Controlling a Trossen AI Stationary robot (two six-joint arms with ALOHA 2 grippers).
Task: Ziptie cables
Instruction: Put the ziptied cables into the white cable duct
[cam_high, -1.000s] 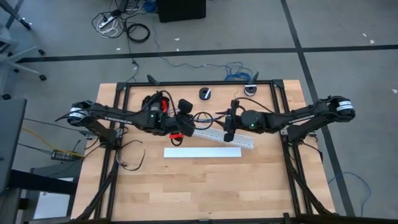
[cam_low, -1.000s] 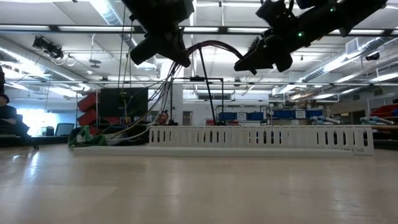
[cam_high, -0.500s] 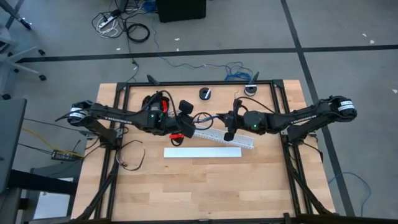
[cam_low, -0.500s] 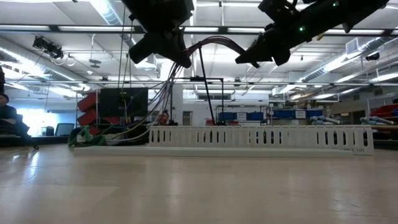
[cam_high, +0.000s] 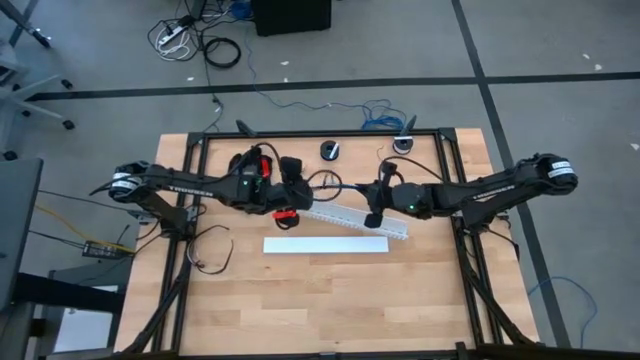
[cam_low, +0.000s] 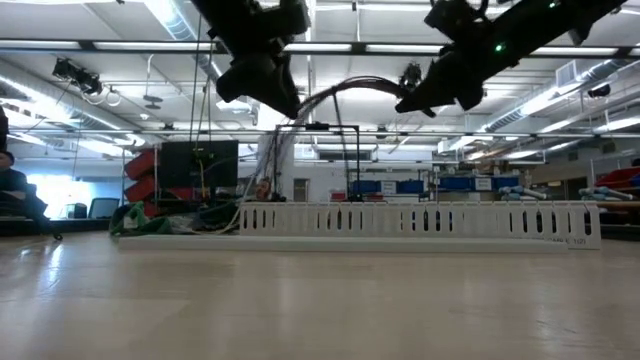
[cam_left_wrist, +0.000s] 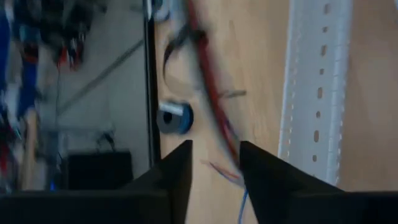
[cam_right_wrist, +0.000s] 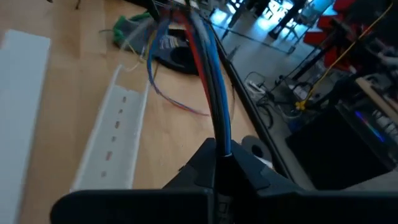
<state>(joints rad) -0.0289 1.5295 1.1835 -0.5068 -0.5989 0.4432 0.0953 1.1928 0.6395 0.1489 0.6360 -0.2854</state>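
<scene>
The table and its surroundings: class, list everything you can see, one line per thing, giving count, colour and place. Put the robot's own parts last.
Table: one, light wood, black frame, centre of high view.
Slotted duct: one, white, mid-table, lying at a slant.
Duct cover: one, flat white strip, in front of the duct.
Cables: one bundle, dark with blue and red strands, arching above the duct.
Round objects: two, dark, at the table's far edge.
Blue cable: one, coiled on the floor beyond the table.
Left claw: one, dark, open, above the duct's left end.
Right claw: one, dark, shut on the cables, above the duct.
</scene>
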